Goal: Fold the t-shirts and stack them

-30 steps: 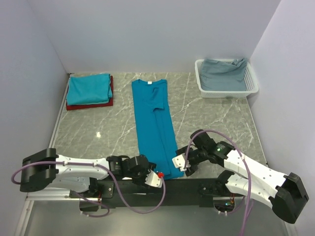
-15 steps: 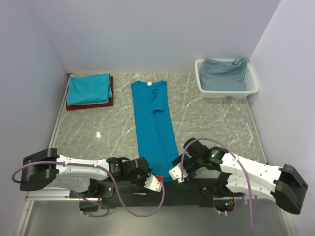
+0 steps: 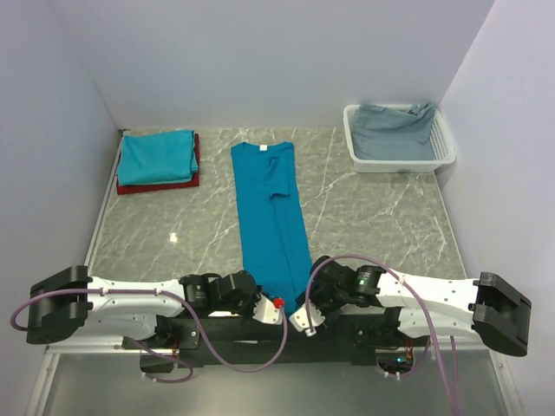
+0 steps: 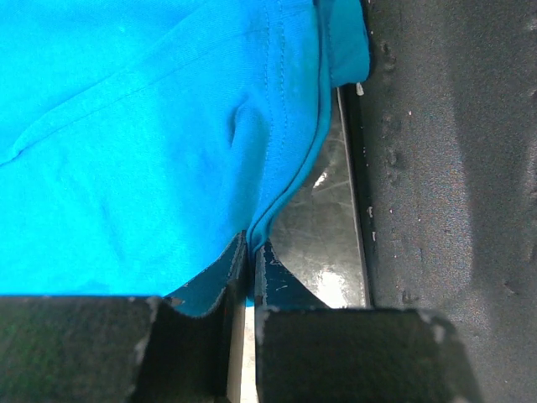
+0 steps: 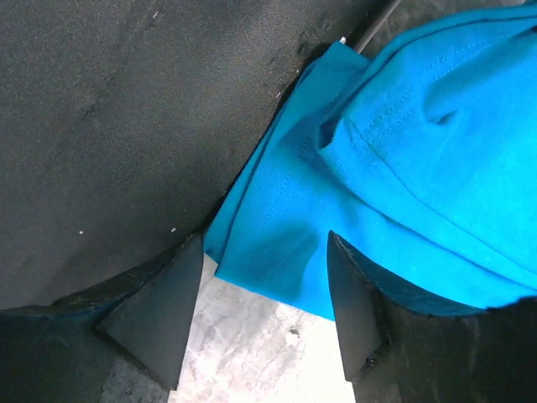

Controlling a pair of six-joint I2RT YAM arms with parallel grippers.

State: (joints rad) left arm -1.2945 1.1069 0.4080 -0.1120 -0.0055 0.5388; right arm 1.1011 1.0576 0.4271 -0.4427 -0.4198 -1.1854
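Observation:
A teal-blue t-shirt (image 3: 270,217) lies folded lengthwise as a long strip down the middle of the table, neck at the far end. My left gripper (image 3: 270,310) is at the left of its near hem, shut on the hem's edge (image 4: 289,180); the cloth runs in between the closed fingertips of the left gripper (image 4: 250,249). My right gripper (image 3: 305,317) is at the hem's right corner. The right gripper (image 5: 264,239) stands open, its fingers astride that corner of the shirt (image 5: 394,159). At the back left a folded teal shirt (image 3: 156,156) rests on a dark red one (image 3: 159,184).
A white lattice basket (image 3: 444,154) with grey-blue cloth (image 3: 395,128) stands at the back right. A black bar (image 3: 347,329) runs along the table's near edge under both grippers. Walls close in the left, back and right sides.
My left gripper has shut on the near hem. The right arm has swung left and toward the near edge, down over the hem's right corner, with its jaws a little narrower.

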